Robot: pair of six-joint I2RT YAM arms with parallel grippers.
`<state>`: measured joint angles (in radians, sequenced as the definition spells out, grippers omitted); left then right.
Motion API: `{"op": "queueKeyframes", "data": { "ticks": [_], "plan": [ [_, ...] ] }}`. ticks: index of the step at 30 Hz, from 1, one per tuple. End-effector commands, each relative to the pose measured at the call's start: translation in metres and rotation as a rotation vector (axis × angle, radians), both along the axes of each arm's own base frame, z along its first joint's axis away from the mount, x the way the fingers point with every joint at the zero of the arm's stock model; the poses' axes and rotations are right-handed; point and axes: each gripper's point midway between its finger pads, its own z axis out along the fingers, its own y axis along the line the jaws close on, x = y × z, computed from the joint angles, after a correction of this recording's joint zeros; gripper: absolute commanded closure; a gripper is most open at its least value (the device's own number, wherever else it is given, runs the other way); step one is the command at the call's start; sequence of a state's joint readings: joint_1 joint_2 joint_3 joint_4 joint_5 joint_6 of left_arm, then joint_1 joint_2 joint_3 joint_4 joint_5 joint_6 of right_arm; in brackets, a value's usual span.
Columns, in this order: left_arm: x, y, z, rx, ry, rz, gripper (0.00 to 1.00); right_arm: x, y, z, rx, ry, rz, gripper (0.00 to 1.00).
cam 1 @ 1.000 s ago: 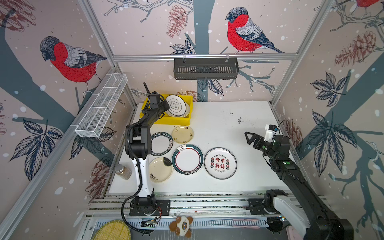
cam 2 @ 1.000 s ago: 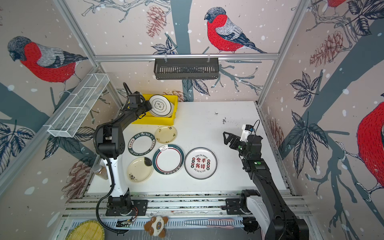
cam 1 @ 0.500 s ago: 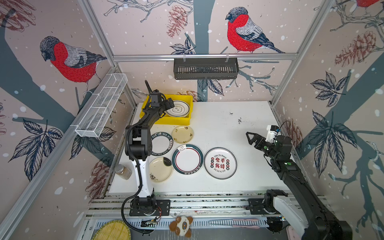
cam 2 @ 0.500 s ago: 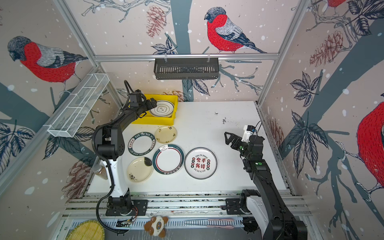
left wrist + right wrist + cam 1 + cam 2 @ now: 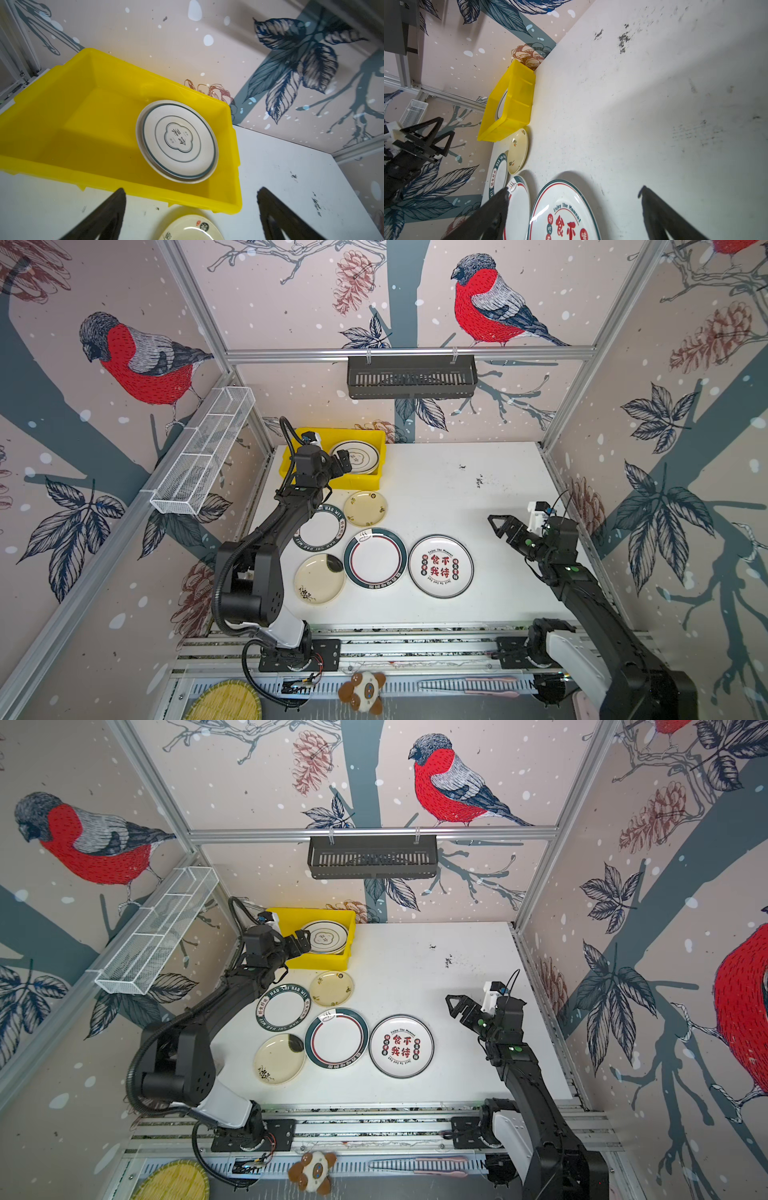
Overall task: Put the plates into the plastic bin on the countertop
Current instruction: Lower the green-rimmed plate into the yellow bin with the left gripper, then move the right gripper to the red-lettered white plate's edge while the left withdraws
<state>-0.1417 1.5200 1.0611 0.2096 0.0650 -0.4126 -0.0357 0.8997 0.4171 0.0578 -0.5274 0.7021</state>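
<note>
We take the yellow bin point(image 5: 358, 482) as our mark. It stands on the white counter point(image 5: 498, 472), in the far corner on the left arm's side. Inside it lies a grey-ringed plate point(image 5: 358, 456), flat at the end of the bin away from the side wall. In the left wrist view a paler edge shows beneath this plate, and we cannot tell whether that is a second plate.

Our left hand point(image 5: 191, 189) hovers over the bin's near wall, just beside that plate and apart from it. Its jaws are spread wide and it has hold of nothing.

Five more plates lie on the counter outside the bin, all on its near side:
- The small cream plate point(image 5: 365, 509) sits just beside the bin's near wall.
- Next to that is the dark-rimmed lettered plate point(image 5: 322, 531), partly under the left arm.
- Farther from the bin come the green-rimmed plate point(image 5: 375, 559) and the cream plate with a dark blot point(image 5: 319, 578).
- The red-lettered plate point(image 5: 440, 566) lies farthest from the bin.

Our right hand point(image 5: 574, 190) is well apart from the bin, above bare counter just past the red-lettered plate. Its jaws also stand wide and it is empty.
</note>
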Motion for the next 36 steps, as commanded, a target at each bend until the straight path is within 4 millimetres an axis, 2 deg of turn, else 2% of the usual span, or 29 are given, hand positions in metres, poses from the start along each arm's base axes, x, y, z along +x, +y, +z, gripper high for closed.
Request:
{"op": "queueKeyframes", "data": {
  "ticks": [1, 4, 7, 10, 14, 17, 21, 24, 27, 31, 36],
  "plan": [
    [-0.022, -0.01, 0.021, 0.0, -0.102, 0.0, 0.03, 0.01, 0.003, 0.017, -0.05, -0.044, 0.03, 0.01],
    [-0.053, -0.022, 0.02, -0.005, -0.125, -0.03, 0.03, 0.018, 0.006, 0.022, -0.091, -0.021, 0.046, 0.01],
    [-0.082, -0.028, 0.02, -0.033, -0.148, -0.049, 0.03, 0.023, 0.014, 0.018, -0.103, 0.007, 0.068, 0.01],
    [-0.106, -0.035, 0.017, -0.055, -0.169, -0.075, 0.03, 0.025, 0.023, 0.004, -0.129, 0.048, 0.103, 0.02],
    [-0.135, -0.069, 0.004, -0.065, -0.176, -0.202, 0.03, 0.023, 0.032, -0.025, -0.176, 0.139, 0.13, 0.05],
    [-0.148, -0.086, -0.01, -0.05, -0.132, -0.247, 0.03, 0.016, 0.041, -0.041, -0.198, 0.176, 0.159, 0.08],
    [-0.156, -0.094, -0.02, -0.026, -0.127, -0.277, 0.03, 0.006, 0.043, -0.058, -0.222, 0.214, 0.159, 0.12],
    [-0.159, -0.101, -0.038, -0.003, -0.105, -0.319, 0.03, -0.001, 0.045, -0.068, -0.22, 0.242, 0.173, 0.16],
    [-0.166, -0.119, -0.058, -0.005, -0.095, -0.428, 0.03, -0.009, 0.049, -0.071, -0.21, 0.246, 0.186, 0.2],
    [-0.165, -0.135, -0.082, -0.027, -0.037, -0.499, 0.03, -0.019, 0.06, -0.072, -0.174, 0.223, 0.195, 0.22],
    [-0.167, -0.138, -0.094, -0.023, -0.001, -0.518, 0.03, -0.026, 0.064, -0.077, -0.132, 0.227, 0.18, 0.25]
  ]
}}
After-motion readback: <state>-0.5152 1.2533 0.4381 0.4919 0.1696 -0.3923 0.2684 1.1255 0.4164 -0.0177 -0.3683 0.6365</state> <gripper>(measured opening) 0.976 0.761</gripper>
